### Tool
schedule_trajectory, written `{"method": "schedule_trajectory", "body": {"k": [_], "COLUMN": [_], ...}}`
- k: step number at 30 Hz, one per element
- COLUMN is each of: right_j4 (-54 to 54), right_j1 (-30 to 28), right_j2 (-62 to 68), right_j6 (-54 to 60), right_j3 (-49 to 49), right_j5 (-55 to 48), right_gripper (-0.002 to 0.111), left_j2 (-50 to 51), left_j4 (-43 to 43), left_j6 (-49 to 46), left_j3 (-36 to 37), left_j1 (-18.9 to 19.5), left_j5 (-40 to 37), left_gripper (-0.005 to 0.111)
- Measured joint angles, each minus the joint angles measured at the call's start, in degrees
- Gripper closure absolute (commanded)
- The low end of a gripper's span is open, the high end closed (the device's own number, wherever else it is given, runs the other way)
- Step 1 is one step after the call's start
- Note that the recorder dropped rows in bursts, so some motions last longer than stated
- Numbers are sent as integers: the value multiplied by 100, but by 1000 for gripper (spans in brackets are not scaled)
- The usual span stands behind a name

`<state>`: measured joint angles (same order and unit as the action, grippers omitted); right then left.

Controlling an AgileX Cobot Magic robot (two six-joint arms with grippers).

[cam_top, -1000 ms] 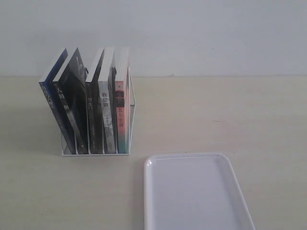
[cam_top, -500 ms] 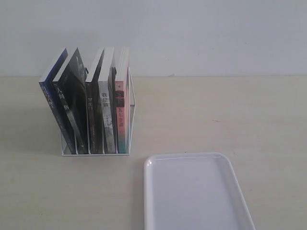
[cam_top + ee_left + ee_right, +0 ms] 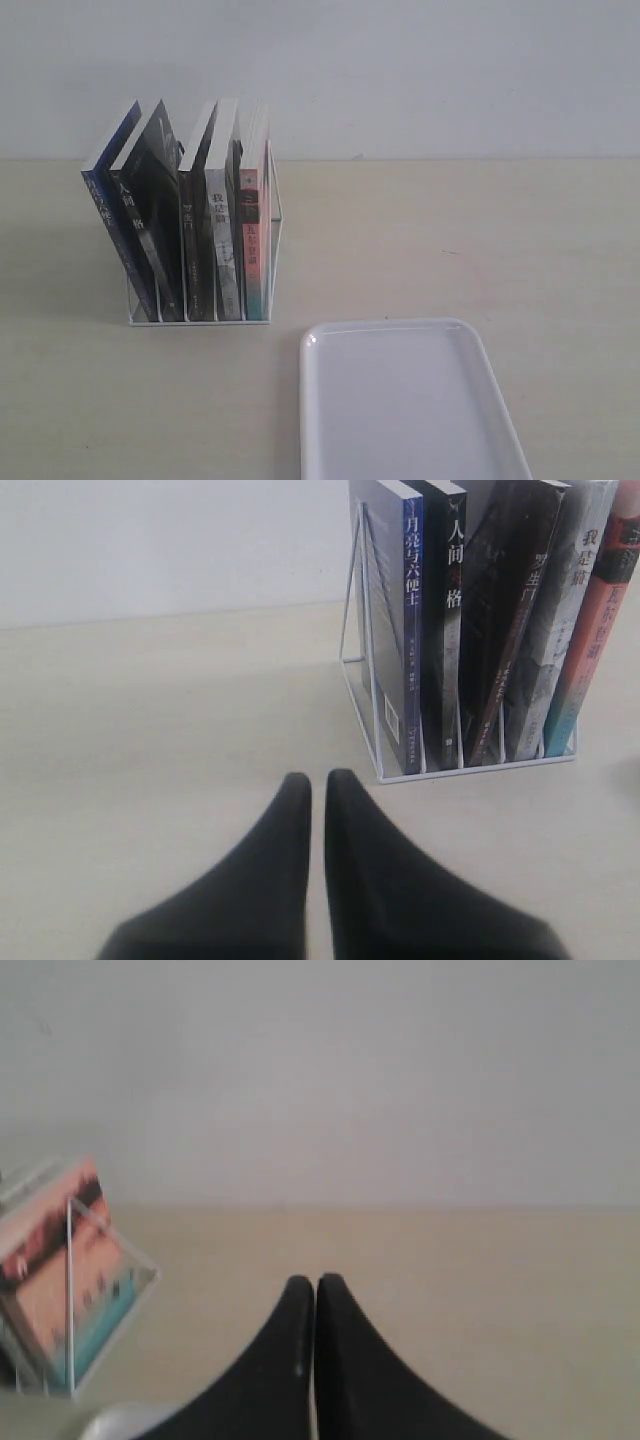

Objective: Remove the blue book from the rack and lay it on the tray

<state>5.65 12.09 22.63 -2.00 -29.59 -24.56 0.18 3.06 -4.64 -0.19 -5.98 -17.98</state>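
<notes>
Nearest the exterior camera, the tray [image 3: 400, 410] lies on the surface [image 3: 500, 230] with nothing in it. Farther back and to its left stands the rack [image 3: 276, 215]. The blue book [image 3: 103, 205] is tilted in the rack's outermost left slot, close beside a black-covered book [image 3: 150, 220]. The left fingers [image 3: 288, 820] and right fingers [image 3: 297, 1305] are each pressed together, gripping nothing and clear of the rack. I judge three risks. The thin book sits so near its neighbour that a pinch could catch both spines. A slanted pull might drag the light wire rack or tip the other books. A weak hold could let the book swing and land off the tray.
</notes>
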Motion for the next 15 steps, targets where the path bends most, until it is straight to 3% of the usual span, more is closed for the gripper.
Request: {"method": "schedule_trajectory", "body": {"k": [6, 11, 15], "right_j4": [239, 396, 1265], "right_j1": [0, 0, 0], "right_j2": [1245, 1633, 1881], "right_j6": [-8, -47, 913], "right_j3": [-721, -830, -875], "right_j5": [-2047, -2306, -2451], "right_gripper": [108, 108, 108], "left_j2": [0, 0, 0], "left_j4": [0, 0, 0], "left_j6": [0, 0, 0], "left_j3": [0, 0, 0], "left_j1": [0, 0, 0], "left_j5": [0, 0, 0], "left_gripper": [102, 102, 102]}}
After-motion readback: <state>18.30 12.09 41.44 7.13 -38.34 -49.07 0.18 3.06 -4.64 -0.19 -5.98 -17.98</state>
